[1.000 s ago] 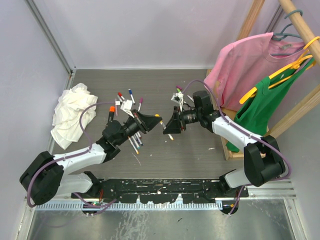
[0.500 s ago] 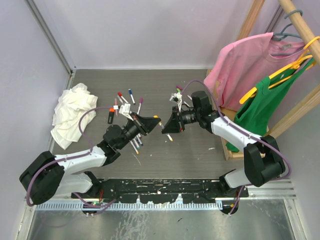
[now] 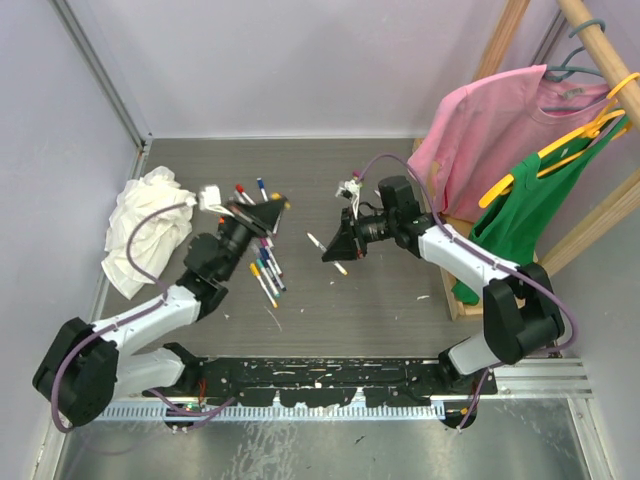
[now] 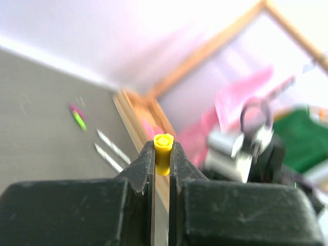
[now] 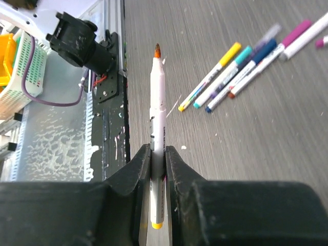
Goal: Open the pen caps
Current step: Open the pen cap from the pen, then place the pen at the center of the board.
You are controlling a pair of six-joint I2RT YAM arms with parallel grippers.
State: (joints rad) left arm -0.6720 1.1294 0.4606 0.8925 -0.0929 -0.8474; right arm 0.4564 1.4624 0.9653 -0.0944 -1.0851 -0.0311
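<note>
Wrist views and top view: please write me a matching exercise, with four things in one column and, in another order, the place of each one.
Things:
1. yellow cap
2. uncapped pen
3. white rag
4. pink shirt

Places:
A. hanging from the wooden rack
B. gripped in the left hand
C. crumpled on the table, at its left edge
D. gripped in the right hand

Pairs: 1-B, 2-D, 3-C, 4-A
</note>
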